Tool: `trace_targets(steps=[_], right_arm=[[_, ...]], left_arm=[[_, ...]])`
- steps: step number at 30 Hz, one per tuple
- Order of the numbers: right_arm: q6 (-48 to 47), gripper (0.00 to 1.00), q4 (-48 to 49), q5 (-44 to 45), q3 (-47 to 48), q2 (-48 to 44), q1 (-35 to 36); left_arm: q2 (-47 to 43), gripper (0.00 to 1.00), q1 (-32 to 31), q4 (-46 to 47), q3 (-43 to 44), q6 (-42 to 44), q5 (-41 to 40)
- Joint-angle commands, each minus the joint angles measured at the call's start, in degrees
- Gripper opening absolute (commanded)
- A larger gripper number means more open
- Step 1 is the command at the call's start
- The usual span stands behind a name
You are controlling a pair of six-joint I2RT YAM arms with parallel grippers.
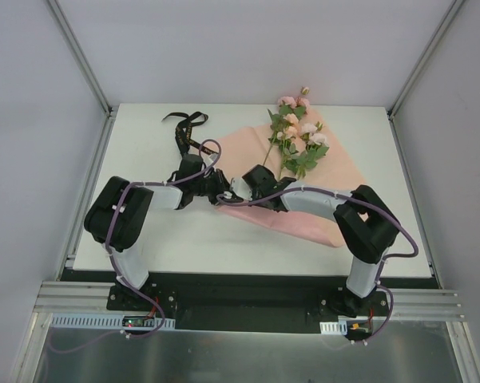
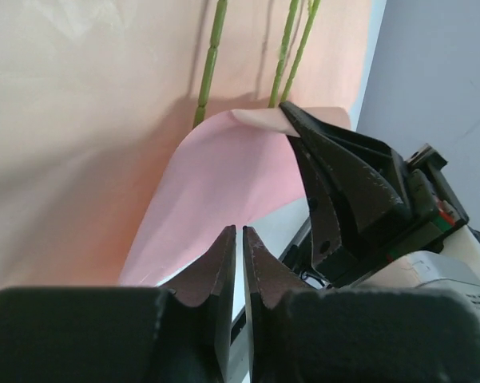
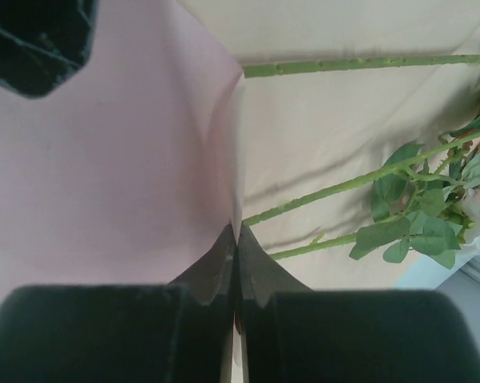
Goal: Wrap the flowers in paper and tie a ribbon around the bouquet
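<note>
The pink paper point(image 1: 307, 223) lies spread on the table, and the flowers point(image 1: 298, 136) lie on it with their blossoms toward the far side. My right gripper point(image 3: 238, 229) is shut on the paper's near left corner and lifts it into a curled flap point(image 2: 224, 171) over the green stalks point(image 3: 343, 187). In the left wrist view, the right gripper point(image 2: 287, 109) pinches that corner just in front of the stalks point(image 2: 210, 64). My left gripper point(image 2: 240, 229) is shut just below the flap, with nothing between its fingers. The black ribbon point(image 1: 184, 128) lies loose at the table's far left.
Both grippers sit close together at mid-table point(image 1: 228, 190). The white tabletop point(image 1: 144, 128) is fenced by metal posts at its far corners. Purple cables run along both arms.
</note>
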Motion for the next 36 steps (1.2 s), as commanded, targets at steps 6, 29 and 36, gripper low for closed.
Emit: trace_targets(steps=[6,29,36], right_arm=[[-2.4,0.04,6.49,1.33,3.78,0.89,1.99],[10.4,0.38,2.38,2.65,8.97,0.98,4.55],[30.76,0.6,-1.66,7.91,6.07,-6.92,3.23]], left_arm=[[4.65,0.06,-2.53,9.39,-3.54,-3.26,2.14],[4.11,0.12,-2.18,13.26,-9.7,-4.58,1.09],[8.69,0.08,-2.09,16.24,-11.97,-4.66,-0.32]])
